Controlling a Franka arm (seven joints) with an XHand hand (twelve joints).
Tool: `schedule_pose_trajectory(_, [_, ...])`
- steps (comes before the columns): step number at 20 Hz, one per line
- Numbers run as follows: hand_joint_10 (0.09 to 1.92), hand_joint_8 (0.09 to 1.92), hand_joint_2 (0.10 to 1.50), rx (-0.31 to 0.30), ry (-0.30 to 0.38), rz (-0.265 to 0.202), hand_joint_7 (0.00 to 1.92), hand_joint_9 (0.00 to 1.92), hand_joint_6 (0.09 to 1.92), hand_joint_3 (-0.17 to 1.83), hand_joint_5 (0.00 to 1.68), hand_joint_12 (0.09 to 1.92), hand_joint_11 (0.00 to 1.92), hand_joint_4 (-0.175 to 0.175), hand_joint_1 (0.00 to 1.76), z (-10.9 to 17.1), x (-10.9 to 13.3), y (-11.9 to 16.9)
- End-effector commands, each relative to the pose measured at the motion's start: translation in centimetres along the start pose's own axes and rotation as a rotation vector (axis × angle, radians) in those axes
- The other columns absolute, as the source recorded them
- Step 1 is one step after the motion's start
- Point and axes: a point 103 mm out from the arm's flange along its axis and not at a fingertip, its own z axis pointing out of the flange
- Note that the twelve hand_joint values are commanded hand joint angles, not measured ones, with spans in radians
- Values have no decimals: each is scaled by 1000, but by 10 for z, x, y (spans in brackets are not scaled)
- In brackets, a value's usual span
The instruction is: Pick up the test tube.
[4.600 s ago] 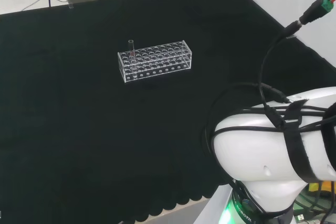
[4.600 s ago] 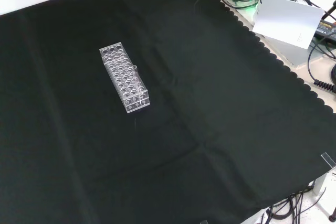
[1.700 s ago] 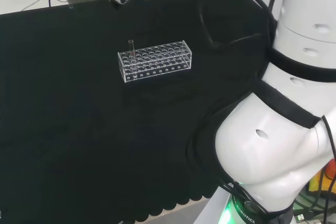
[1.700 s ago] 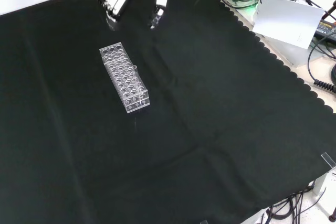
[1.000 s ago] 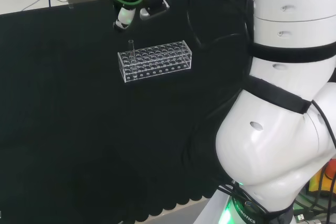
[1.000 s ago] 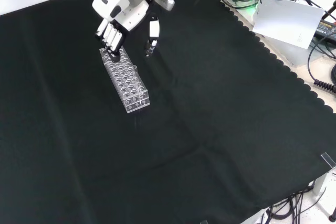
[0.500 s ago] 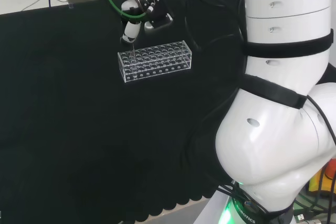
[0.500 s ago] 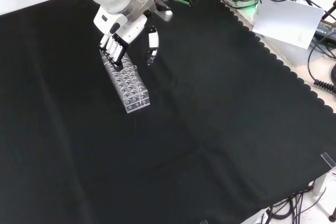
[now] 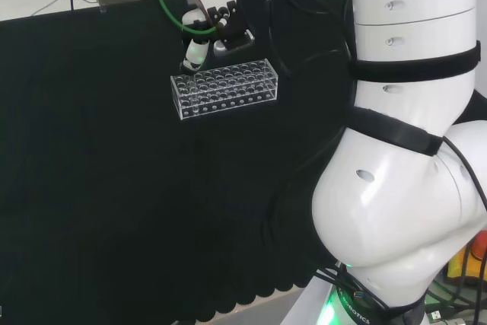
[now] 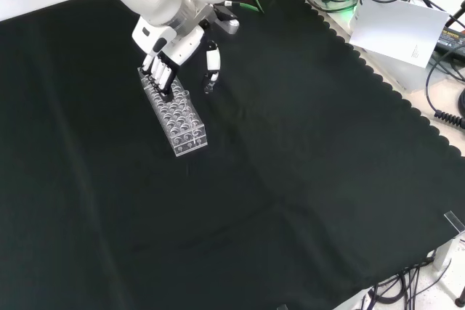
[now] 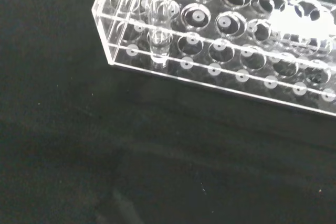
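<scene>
The tube (image 11: 158,22) is clear glass and stands upright in a hole near one end of the rack (image 11: 220,61), in the outer row, close to the corner. You can see it best from the wrist view, where it runs down through the top plate and sits on the lower one. In the head view that's the left end of the rack (image 9: 225,87), and in the front view it's somewhere along the rack (image 10: 174,112) under the fingers, but the glass is too hard to pick out there.

The hand (image 10: 168,49) is right over the rack in the front view, coming down from the top. Its fingers (image 10: 160,72) are straight-ish and bunched together, pointing down at the rack's far end, while the thumb (image 10: 211,67) sticks out apart from them on the right side of the rack, so there's a wide gap between thumb and fingers. Nothing is held. In the head view the hand (image 9: 199,42) sits just above the rack's left end, with one fingertip (image 9: 195,55) hanging right over that corner. Can't tell whether it touches the tube.

All of this sits on the black cloth (image 10: 305,179), with the rack well away from the edges.
</scene>
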Motion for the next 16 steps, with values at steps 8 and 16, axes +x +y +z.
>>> schedule_pose_trajectory(8, [837, 885, 738, -3, 24, 29, 807, 674, 756, 518, 496, 1504, 363, -162, 847, 17, 12, 10])
schedule_pose_trajectory(16, [812, 876, 734, -18, 25, 32, 866, 728, 789, 532, 554, 1492, 394, -165, 881, 15, 10, 15])
